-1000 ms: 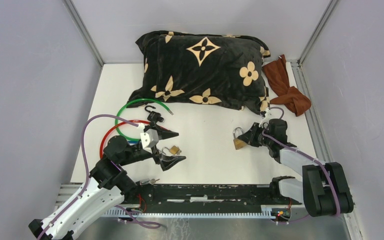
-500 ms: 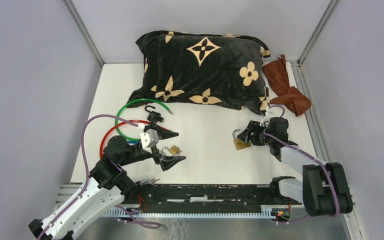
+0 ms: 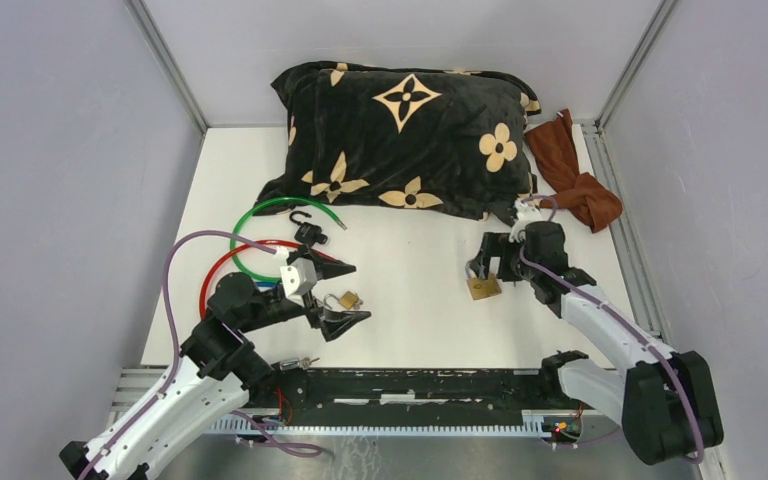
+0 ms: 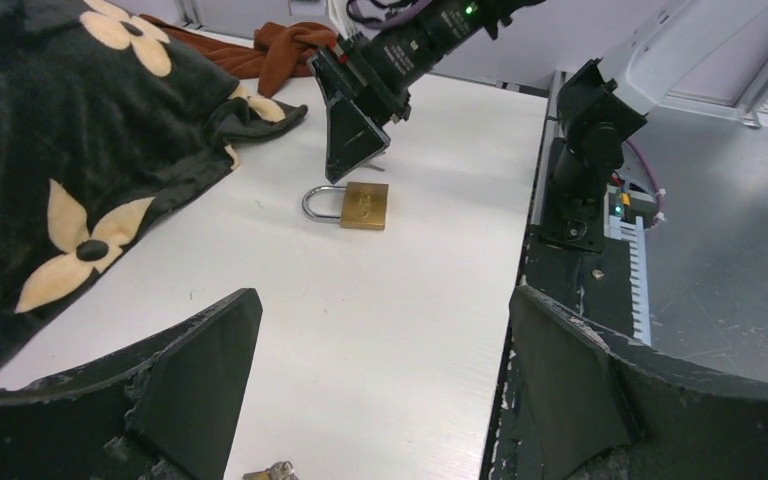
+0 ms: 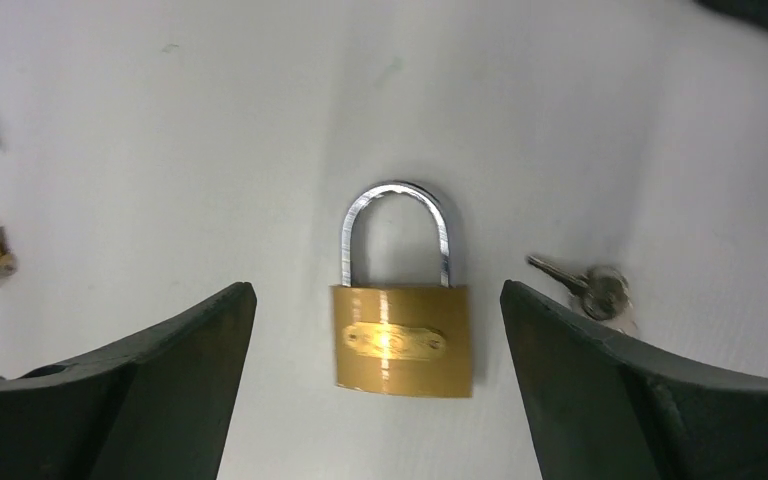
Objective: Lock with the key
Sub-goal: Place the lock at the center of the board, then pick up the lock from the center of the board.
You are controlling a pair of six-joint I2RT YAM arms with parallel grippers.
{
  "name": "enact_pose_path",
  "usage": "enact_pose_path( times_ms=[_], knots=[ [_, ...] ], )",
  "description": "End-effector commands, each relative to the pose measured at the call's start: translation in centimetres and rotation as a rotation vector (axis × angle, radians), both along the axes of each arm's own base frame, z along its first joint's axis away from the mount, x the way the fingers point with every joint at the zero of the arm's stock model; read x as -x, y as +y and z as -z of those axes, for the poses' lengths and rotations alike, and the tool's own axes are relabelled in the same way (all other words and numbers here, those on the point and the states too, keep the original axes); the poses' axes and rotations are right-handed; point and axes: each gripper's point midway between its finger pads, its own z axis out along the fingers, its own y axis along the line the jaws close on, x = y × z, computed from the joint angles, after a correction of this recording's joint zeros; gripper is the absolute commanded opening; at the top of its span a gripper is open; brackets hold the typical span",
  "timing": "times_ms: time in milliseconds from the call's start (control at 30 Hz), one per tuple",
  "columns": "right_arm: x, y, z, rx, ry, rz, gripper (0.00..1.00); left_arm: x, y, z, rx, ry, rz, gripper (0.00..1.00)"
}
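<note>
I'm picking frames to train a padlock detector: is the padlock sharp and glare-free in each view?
Right wrist view: the padlock is sharp, with a bright glint on its label and shackle; the key beside it looks slightly soft. Left wrist view: clear, soft shadow beneath, no strong glare. Top view: even light, but it is too small for detail.

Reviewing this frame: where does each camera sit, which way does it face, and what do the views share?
Top external: above and behind the robot, looking down on the table; left gripper and right gripper both show, open.
Left wrist: well above the table, facing the right gripper above the brass padlock; its own fingers frame the bottom.
Right wrist: angled down at that padlock and a key; its fingers flank the padlock.
Shared: all three see the padlock lying free.
</note>
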Motion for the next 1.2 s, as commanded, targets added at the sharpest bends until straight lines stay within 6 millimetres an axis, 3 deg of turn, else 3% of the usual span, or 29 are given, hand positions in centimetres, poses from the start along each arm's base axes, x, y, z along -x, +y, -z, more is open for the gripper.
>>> enact_pose_path(
  times_ms=[0, 67, 200, 367, 467, 600, 867, 1167],
  knots=[
    [-2.2, 1.8, -6.1, 0.193, -0.17, -0.043, 0.98, -1.1, 0.7, -1.1, 0.073, -0.005, -0.068, 1.0],
    [-2.0, 4.1, -6.9, 0.242, -0.173, -0.151, 0.98, -1.8, 1.3, -1.1, 0.094, 0.012, -0.119, 1.0],
    [-0.3, 10.5, -5.7, 0.379, -0.141, -0.42, 0.98, -4.0, 3.3, -1.4, 0.162, 0.053, -0.271, 1.0],
    [0.9, 18.1, -4.1, 0.469, -0.115, -0.562, 0.94, -8.0, 8.6, -0.9, 0.302, 0.138, -0.596, 1.0],
    [1.4, 22.8, -3.9, 0.457, -0.138, -0.648, 0.9, -8.6, 11.1, -0.6, 0.368, 0.159, -0.711, 1.0],
    [2.8, 27.7, -3.3, 0.41, -0.146, -0.767, 0.88, -9.6, 14.4, -0.1, 0.437, 0.176, -0.874, 1.0],
    [5.2, 32.3, 0.0, 0.39, -0.069, -0.854, 0.77, -10.4, 19.6, 0.3, 0.512, 0.134, -1.135, 1.0],
    [5.5, 32.7, 2.8, 0.451, -0.037, -0.853, 0.68, -10.2, 20.5, 0.1, 0.519, 0.119, -1.17, 1.0]
  ],
)
